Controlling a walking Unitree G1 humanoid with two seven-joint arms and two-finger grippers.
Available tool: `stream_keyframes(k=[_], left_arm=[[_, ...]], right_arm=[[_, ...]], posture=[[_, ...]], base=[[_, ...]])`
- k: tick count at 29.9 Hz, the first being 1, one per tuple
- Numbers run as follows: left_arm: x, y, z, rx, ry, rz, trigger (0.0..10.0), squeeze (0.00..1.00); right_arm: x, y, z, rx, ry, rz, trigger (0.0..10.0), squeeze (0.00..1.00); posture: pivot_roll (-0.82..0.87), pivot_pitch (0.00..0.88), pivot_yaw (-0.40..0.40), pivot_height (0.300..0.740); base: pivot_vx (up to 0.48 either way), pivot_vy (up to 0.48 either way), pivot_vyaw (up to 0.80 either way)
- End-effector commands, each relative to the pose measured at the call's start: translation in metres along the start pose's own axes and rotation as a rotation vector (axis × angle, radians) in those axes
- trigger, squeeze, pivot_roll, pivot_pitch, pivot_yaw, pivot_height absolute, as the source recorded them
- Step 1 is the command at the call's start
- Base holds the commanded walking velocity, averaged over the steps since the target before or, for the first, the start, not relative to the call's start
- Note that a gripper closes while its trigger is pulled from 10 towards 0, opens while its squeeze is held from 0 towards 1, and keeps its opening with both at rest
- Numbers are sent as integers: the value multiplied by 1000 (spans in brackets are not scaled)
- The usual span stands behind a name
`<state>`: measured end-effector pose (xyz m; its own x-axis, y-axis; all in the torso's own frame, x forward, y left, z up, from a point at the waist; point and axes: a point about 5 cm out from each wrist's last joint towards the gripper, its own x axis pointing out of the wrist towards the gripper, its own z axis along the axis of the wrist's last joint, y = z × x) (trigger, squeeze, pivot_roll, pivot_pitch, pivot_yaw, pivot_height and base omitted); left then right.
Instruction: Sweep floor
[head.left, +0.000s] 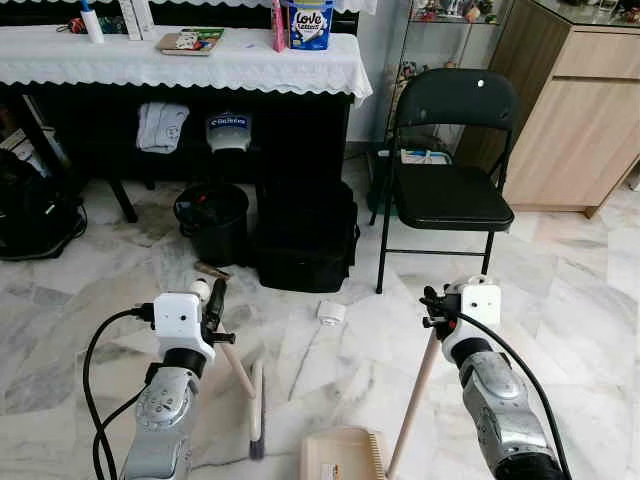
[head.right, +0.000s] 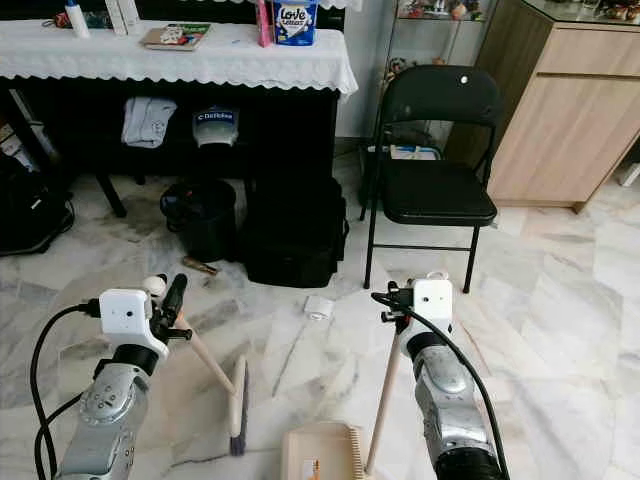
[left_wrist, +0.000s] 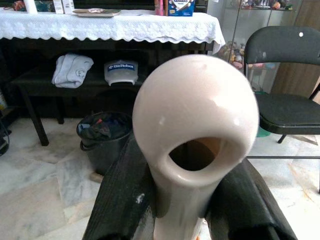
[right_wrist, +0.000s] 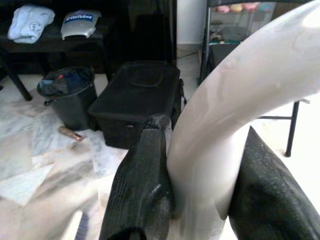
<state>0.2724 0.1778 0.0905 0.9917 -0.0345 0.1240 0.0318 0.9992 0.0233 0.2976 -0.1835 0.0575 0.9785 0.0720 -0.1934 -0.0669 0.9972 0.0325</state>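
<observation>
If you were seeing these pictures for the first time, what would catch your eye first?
The left gripper holds a broom and the right gripper a dustpan, both low on the marble floor. Ahead, a black folding chair stands beside a black case and bin.

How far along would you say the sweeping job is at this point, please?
Done: both tools are picked up. The left gripper is shut on the broom, its head on the floor; the right gripper is shut on the dustpan, which rests on the tiles. Left to do: a small white piece of litter and a brown scrap by the bin lie unswept.
</observation>
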Motion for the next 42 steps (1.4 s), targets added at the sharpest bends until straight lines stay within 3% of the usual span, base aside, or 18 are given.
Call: stream_keyframes(k=[1, 15, 27, 42], left_arm=[[3, -2, 7, 3, -29, -12, 10000, 0], [3, -2, 6, 2, -24, -10, 10000, 0], [3, -1, 5, 3, -22, -12, 10000, 0], [4, -2, 5, 3, -24, -16, 10000, 0]], right_arm=[[0, 5, 5, 29, -5, 34, 10000, 0], [-9, 9, -15, -5, 189, 94, 10000, 0], [-18, -1, -25, 90, 340, 30, 10000, 0], [-19, 2, -28, 117, 396, 20, 10000, 0]], posture=[[15, 0, -22, 740], [14, 0, -24, 740], [14, 0, -25, 740], [15, 0, -22, 740]], base=[[0, 0, 0], [0, 0, 0], [0, 0, 0], [0, 0, 0]])
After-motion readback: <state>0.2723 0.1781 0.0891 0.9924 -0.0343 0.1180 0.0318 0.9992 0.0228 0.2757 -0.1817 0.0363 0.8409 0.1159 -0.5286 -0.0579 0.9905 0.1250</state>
